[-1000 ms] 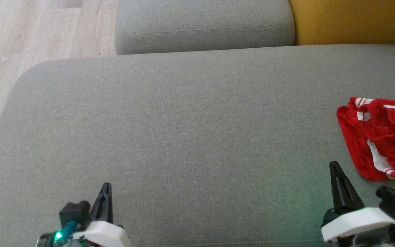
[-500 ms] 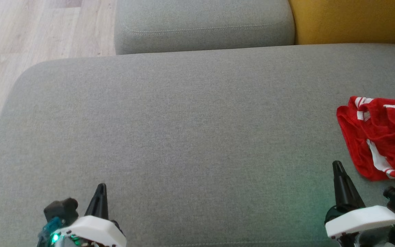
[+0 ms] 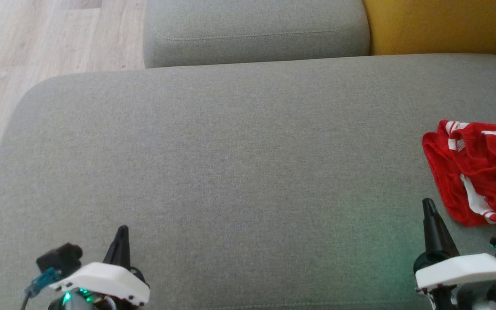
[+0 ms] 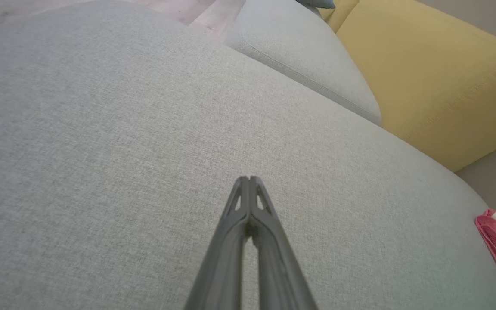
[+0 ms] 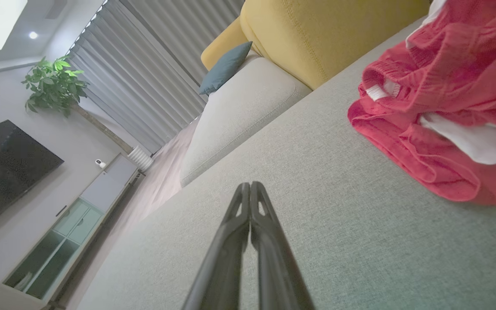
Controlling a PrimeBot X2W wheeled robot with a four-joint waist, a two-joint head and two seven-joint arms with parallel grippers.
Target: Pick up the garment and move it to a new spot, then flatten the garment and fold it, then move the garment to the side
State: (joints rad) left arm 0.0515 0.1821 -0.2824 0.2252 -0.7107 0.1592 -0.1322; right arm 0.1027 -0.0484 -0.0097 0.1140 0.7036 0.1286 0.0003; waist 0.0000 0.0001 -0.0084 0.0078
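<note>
Left claw (image 3: 122,229), right claw (image 3: 427,202) above sofa seat (image 3: 248,163), pointing forward, fingers pressed together, empty; crumpled red garment (image 3: 482,172) near right claw.

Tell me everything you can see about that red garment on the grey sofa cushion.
The garment is red, of a thin sporty-looking knit, with white stripes and trim. It lies bunched in loose, overlapping folds, not flat, at the right side of the grey cushion, its right part cut off by the head view's edge. It rests on the cushion alone; the shut right gripper is near but apart.
</note>
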